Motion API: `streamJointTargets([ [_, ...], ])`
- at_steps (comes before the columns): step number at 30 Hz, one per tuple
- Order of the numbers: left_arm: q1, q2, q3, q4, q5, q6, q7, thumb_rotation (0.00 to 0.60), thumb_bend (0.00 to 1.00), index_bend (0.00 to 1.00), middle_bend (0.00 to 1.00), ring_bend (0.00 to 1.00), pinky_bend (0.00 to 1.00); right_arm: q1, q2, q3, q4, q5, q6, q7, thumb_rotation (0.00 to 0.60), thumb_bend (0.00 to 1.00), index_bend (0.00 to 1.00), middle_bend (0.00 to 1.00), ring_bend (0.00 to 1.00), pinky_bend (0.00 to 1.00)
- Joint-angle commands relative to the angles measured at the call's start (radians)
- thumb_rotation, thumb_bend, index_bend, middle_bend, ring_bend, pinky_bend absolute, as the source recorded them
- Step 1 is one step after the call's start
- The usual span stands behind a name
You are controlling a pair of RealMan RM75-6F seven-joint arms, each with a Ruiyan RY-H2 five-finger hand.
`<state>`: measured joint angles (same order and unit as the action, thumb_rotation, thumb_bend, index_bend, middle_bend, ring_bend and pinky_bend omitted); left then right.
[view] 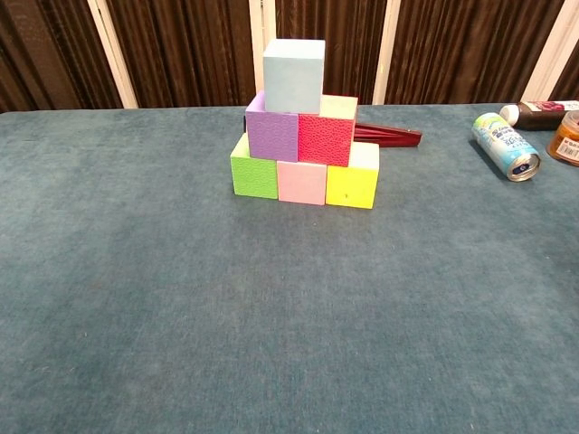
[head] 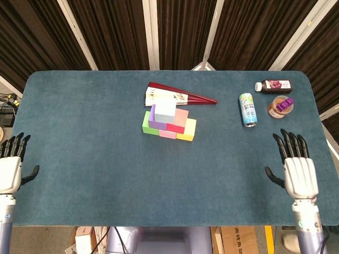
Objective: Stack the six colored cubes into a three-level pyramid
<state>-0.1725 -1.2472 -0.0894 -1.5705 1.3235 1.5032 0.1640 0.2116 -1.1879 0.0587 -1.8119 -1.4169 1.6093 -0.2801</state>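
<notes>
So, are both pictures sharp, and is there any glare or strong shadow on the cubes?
Chest view: sharp, light soft, the pyramid casting only a faint shadow on the table, no glare. Head view: also sharp and evenly lit; the table edges bow slightly.

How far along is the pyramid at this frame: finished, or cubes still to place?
It looks finished: green cube, pink cube and yellow cube form the base, purple cube and red cube sit above, light blue cube on top. Left hand and right hand hold nothing. Nothing appears left.
</notes>
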Motion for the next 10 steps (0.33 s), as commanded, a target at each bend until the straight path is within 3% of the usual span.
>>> streamJointTargets([
  [1, 0.017, 0.011, 0.011, 0.004, 0.033, 0.022, -0.029, 0.600, 0.39, 0.06, 0.00, 0.00, 0.00, -0.032, -0.045, -0.033, 0.078, -0.018, 0.002, -0.009, 0.600, 0.28, 0.11, 0.06, 0.00, 0.00],
  [10, 0.040, 0.018, 0.013, 0.010, 0.081, 0.066, -0.061, 0.600, 0.39, 0.05, 0.00, 0.00, 0.00, -0.042, -0.079, -0.025, 0.171, -0.026, -0.016, -0.014, 0.600, 0.28, 0.10, 0.05, 0.00, 0.00],
])
